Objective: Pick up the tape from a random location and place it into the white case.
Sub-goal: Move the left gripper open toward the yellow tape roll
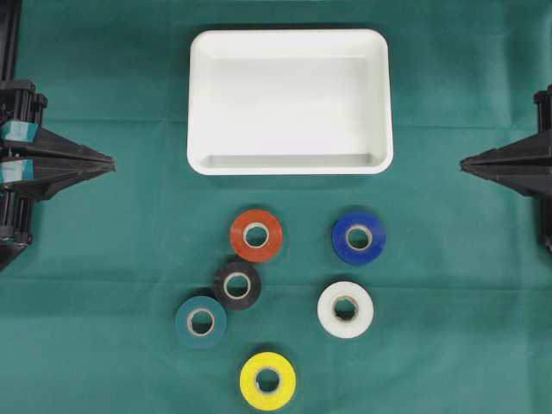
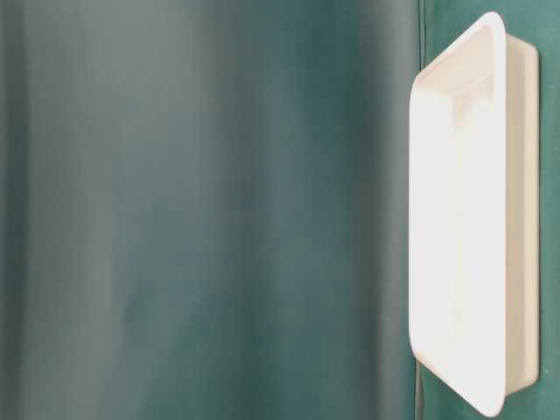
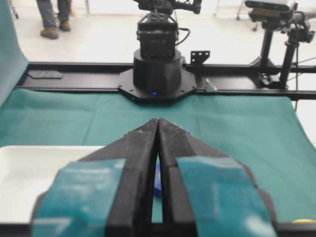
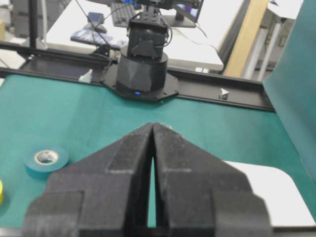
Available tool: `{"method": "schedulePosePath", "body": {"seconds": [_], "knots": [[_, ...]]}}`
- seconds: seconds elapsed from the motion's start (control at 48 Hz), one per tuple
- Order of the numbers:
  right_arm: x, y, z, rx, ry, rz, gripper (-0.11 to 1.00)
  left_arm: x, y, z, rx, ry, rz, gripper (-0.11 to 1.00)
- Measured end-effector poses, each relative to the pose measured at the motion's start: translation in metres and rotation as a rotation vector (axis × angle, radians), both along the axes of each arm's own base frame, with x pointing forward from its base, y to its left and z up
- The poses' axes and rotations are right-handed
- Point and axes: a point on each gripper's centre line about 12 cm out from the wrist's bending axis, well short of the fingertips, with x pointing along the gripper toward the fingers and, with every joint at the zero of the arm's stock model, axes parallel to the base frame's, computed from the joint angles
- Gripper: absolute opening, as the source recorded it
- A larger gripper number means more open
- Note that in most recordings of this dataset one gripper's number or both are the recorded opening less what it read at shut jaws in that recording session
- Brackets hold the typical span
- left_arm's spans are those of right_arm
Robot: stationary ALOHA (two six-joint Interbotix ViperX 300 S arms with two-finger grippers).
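Overhead exterior view: six tape rolls (image 1: 256,235) are laid near the white case (image 1: 290,164).
Left end effector (image 1: 110,163): closed, nothing held.
Right end effector (image 1: 466,161): closed, nothing held.

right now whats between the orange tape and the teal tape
The black tape lies between the orange tape and the teal tape, seen in the overhead view.

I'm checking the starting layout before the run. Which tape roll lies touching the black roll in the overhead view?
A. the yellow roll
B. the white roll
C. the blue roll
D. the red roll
D: the red roll sits against the upper edge of the black roll, while the other three named rolls lie apart from it.
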Motion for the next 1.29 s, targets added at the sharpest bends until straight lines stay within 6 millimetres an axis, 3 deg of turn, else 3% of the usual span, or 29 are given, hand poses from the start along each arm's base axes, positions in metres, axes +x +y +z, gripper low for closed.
{"method": "schedulePosePath", "body": {"seconds": [0.521,0.646,0.75,0.854,0.937,1.021,1.291], "knots": [[0.004,0.000,0.003,0.012,0.103,-0.002,0.00,0.008,0.000,0.000,0.008,0.055,0.001,0.02],[0.004,-0.001,0.003,0.022,0.104,-0.003,0.02,0.011,0.000,-0.002,0.008,0.069,0.000,0.19],[0.004,-0.001,0.004,0.039,0.103,-0.003,0.24,0.015,0.000,-0.005,0.001,0.087,0.000,0.47],[0.004,-0.001,0.005,0.059,0.100,-0.003,0.55,0.018,0.000,-0.008,-0.002,0.101,0.000,0.78],[0.005,-0.001,0.006,0.066,0.100,-0.003,0.79,0.021,0.000,-0.008,0.003,0.106,0.000,0.96],[0.005,-0.001,0.006,0.066,0.101,-0.003,0.91,0.021,0.000,-0.007,0.004,0.106,0.000,1.00],[0.005,-0.001,0.003,0.066,0.126,-0.003,0.90,0.021,0.000,-0.006,0.003,0.104,0.000,1.00]]}}
